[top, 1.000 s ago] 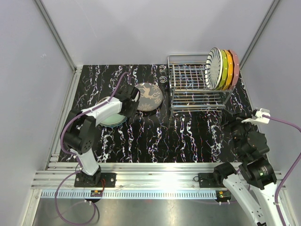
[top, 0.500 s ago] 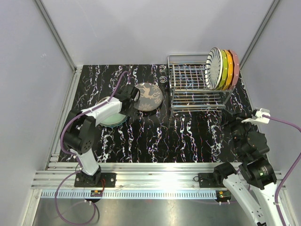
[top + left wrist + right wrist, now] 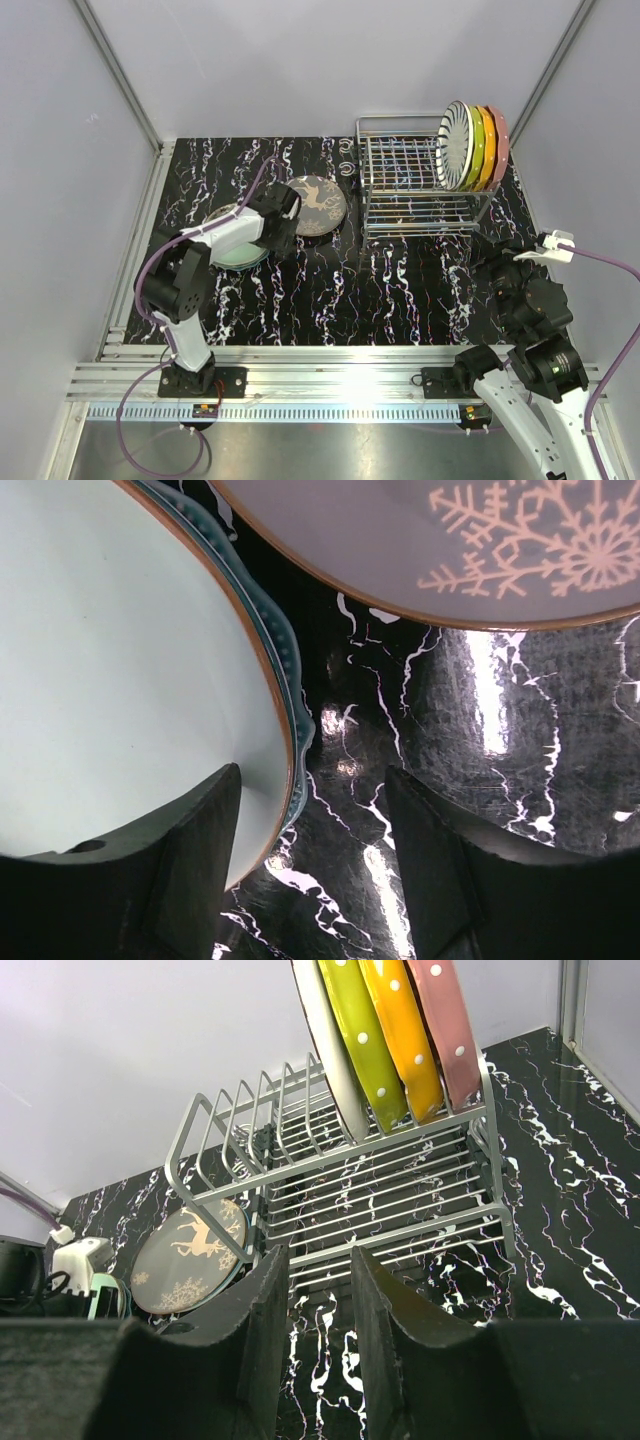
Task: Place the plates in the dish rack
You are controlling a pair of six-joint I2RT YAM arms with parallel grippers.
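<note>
The chrome dish rack point(image 3: 400, 170) point(image 3: 400, 1232) stands at the back right. At its right end it holds, on edge, a black-striped white plate point(image 3: 455, 140), a yellow-green one point(image 3: 473, 150), an orange one point(image 3: 485, 145) and a pink one point(image 3: 498, 145). A dark plate with a pale deer motif point(image 3: 318, 203) point(image 3: 400, 540) lies flat left of the rack. A pale plate point(image 3: 120, 660) rests on a teal beaded plate point(image 3: 285, 670) point(image 3: 240, 252). My left gripper point(image 3: 283, 238) point(image 3: 312, 850) is open, low between these plates, the teal rim just inside its left finger. My right gripper point(image 3: 492, 262) point(image 3: 320, 1330) is open and empty, facing the rack.
Grey walls and aluminium rails enclose the black marbled table point(image 3: 400, 290). The left slots of the rack hold nothing. Purple cables trail from both arms. Bare table lies between the rack and my right gripper.
My left arm has shifted slightly beside the teal plate, its gripper edging to the right. The right arm and all plates are as before.
</note>
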